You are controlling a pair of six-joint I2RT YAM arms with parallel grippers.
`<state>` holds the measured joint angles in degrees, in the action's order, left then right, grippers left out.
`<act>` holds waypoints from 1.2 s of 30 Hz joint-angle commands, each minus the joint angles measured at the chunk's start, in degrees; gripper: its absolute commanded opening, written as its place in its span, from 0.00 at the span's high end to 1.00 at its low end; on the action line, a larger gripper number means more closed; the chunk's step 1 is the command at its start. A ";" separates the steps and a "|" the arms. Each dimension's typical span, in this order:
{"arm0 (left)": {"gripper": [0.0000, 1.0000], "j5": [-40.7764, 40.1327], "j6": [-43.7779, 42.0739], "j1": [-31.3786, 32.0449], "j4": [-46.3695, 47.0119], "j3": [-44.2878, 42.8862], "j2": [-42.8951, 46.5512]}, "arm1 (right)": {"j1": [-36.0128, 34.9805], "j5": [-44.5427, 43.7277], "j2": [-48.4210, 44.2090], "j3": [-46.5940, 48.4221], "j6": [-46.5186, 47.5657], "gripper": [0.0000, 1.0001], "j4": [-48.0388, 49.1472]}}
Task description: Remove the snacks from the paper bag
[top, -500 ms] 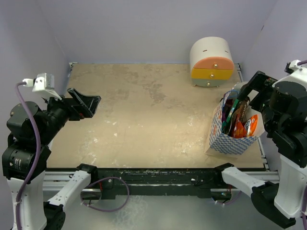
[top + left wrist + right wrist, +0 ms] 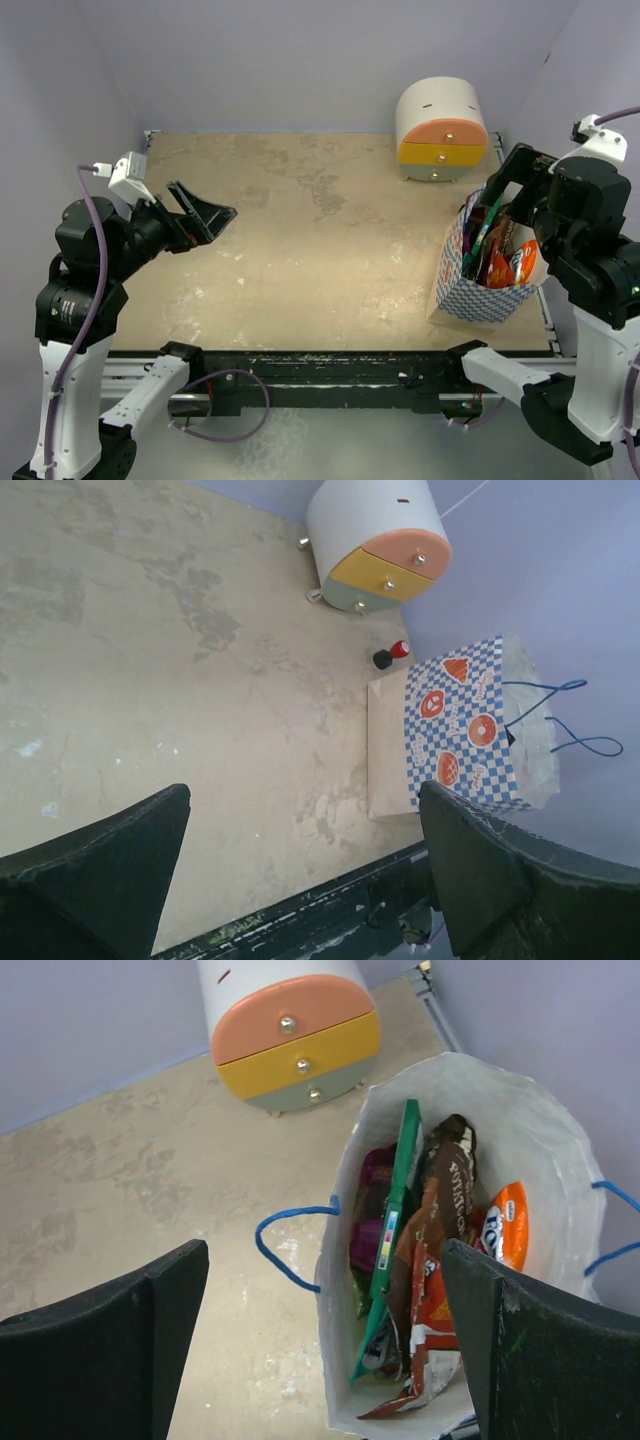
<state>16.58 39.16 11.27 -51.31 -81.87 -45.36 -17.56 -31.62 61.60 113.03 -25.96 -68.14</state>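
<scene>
Left gripper (image 2: 302, 798), right gripper (image 2: 322, 1250) spread wide — apparently empty.

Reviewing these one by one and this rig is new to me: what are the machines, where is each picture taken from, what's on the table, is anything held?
The machines are a left arm and a right arm at the near edge of a table. One picture looks down from above and behind them; the other two come from wrist cameras. On the table stand a checked paper bag full of snacks and a mini cabinet. The left gripper hangs open over the table; the right gripper hangs open above the bag. Nothing is held.
</scene>
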 commanded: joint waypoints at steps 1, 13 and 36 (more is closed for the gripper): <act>0.01 3.86 4.18 -0.19 4.25 0.51 0.46 | 0.25 4.01 2.08 -1.42 -2.77 0.00 2.89; 0.01 3.42 3.21 -0.19 3.76 -0.29 1.23 | 0.25 13.70 -4.79 -21.49 -14.00 0.00 17.06; 0.01 5.65 3.41 -0.19 1.89 0.47 1.58 | 0.25 29.52 -6.47 -35.14 -0.73 0.55 38.77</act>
<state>21.28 42.00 11.27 -50.70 -81.14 -44.36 -17.56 -10.00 54.50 75.61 -31.68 -34.20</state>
